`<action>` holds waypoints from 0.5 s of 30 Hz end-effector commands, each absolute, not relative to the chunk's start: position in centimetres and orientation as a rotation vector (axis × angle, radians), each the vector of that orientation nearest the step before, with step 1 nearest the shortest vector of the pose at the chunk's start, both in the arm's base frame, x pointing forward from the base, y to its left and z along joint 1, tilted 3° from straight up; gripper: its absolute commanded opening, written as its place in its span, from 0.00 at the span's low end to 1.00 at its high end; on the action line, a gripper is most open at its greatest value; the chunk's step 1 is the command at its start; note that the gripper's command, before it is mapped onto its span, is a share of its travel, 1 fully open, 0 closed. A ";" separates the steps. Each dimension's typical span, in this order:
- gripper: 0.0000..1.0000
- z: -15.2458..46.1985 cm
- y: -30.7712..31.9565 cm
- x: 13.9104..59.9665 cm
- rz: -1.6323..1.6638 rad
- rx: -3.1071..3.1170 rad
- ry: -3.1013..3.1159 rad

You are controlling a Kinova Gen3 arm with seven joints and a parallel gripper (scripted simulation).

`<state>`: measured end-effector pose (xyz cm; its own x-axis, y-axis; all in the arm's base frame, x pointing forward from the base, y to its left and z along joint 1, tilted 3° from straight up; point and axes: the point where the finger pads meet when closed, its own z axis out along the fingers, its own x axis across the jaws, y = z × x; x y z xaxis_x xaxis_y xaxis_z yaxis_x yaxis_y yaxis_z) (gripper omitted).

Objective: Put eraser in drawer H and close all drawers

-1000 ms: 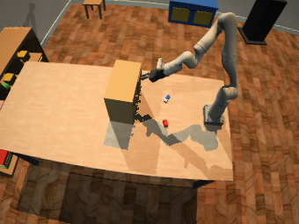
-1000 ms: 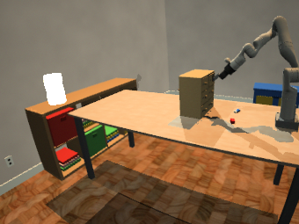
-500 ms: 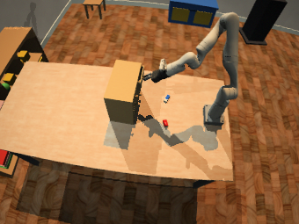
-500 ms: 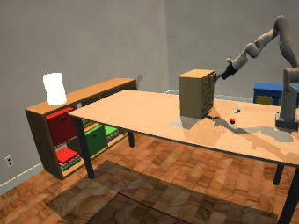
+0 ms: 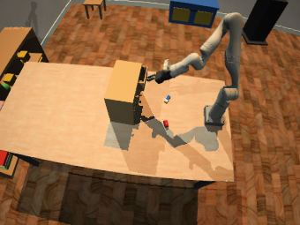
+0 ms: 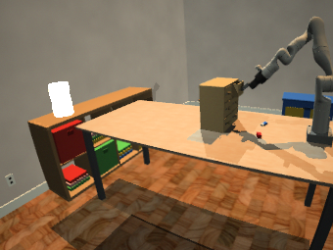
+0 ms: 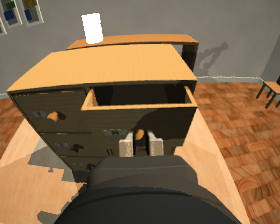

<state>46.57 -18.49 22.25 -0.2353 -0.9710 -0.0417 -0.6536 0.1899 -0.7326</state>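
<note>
The small chest (image 5: 120,79) (image 6: 213,106) (image 7: 120,65) stands upright on the table (image 5: 66,117) (image 6: 147,125). Its top drawer (image 5: 144,74) (image 7: 167,120) on the wrist view's right is partly out, and the visible part of its inside looks empty. Its label is too small to read. My gripper (image 5: 150,78) (image 6: 245,86) (image 7: 140,139) is shut on this drawer's orange knob (image 7: 140,134). A small blue-and-white block (image 5: 168,99) (image 6: 263,124), seemingly the eraser, lies on the table between chest and arm base.
A small red object (image 5: 166,123) (image 6: 259,134) lies on the table in front of the chest. The neighbouring top drawer (image 7: 65,107) and the lower drawers look pushed in, with protruding knobs. The arm base (image 5: 214,116) (image 6: 319,134) stands near the table's right edge.
</note>
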 end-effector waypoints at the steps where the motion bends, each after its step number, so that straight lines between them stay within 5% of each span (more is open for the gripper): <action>1: 0.37 22.3 -18.7 46.2 -0.824 -1.513 1.966; 15: 0.37 22.2 -18.3 44.7 -0.824 -1.513 1.966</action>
